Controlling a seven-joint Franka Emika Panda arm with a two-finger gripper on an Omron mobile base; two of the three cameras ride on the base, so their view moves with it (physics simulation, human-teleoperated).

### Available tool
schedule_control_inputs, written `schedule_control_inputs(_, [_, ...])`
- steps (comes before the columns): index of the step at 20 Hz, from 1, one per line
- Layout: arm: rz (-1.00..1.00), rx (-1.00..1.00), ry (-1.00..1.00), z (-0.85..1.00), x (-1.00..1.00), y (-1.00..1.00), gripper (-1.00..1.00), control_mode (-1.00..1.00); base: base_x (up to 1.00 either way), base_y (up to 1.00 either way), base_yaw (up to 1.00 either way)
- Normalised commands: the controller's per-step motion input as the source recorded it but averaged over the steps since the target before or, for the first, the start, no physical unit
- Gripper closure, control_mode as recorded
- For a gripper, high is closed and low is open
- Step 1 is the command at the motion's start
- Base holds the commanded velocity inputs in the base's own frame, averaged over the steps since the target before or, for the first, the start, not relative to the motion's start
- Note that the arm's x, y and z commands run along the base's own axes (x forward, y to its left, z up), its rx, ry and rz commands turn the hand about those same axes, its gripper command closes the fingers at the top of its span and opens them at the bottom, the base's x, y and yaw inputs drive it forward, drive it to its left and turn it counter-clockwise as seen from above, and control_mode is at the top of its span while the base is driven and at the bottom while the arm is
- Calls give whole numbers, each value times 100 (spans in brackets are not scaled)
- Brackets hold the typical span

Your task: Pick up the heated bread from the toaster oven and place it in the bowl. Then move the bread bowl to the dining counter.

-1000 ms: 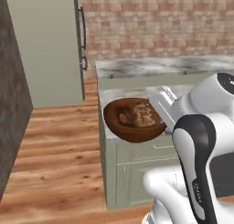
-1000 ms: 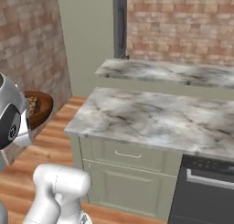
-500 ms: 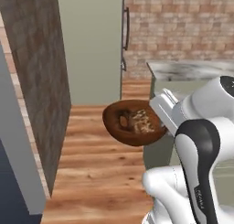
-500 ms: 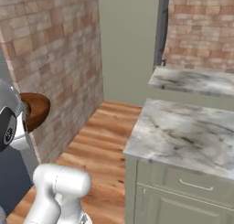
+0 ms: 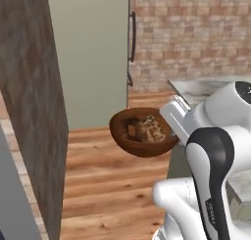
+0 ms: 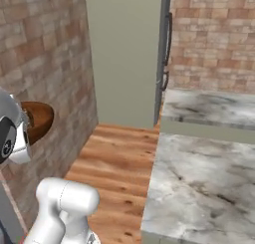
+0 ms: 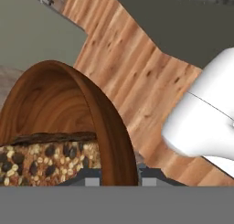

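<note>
bowl (image 5: 142, 136): hanging in the air above the wood floor (image 5: 108, 185), carrying heated bread (image 5: 149, 129)
gripper (image 7: 119, 177): pinching the bowl's rim, one finger each side

Nothing readable is showing anywhere but on my arm: no words, labels, brand marks or numbers are appearing on the glossy reddish-brown wooden bowl (image 5: 142, 136), the seeded brown chunk of bread (image 7: 41, 163), the tall pale green cabinet (image 6: 127, 54), the red brick wall (image 5: 191, 33) or the grey-white marble counter (image 6: 209, 163).
</note>
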Motion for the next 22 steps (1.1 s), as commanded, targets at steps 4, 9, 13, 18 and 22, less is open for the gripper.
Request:
schedule_control_inputs(4, [0, 0, 0, 0, 0, 0, 100, 100, 100, 13, -45])
schedule_control_inputs(9, [0, 0, 0, 0, 0, 0, 100, 100, 91, 45, -54])
schedule_control_inputs(13, [0, 0, 0, 0, 0, 0, 100, 100, 78, 70, -69])
schedule_control_inputs(18, [0, 0, 0, 0, 0, 0, 100, 100, 55, 46, -82])
schedule_control_inputs(22, [0, 0, 0, 0, 0, 0, 100, 100, 14, 26, -91])
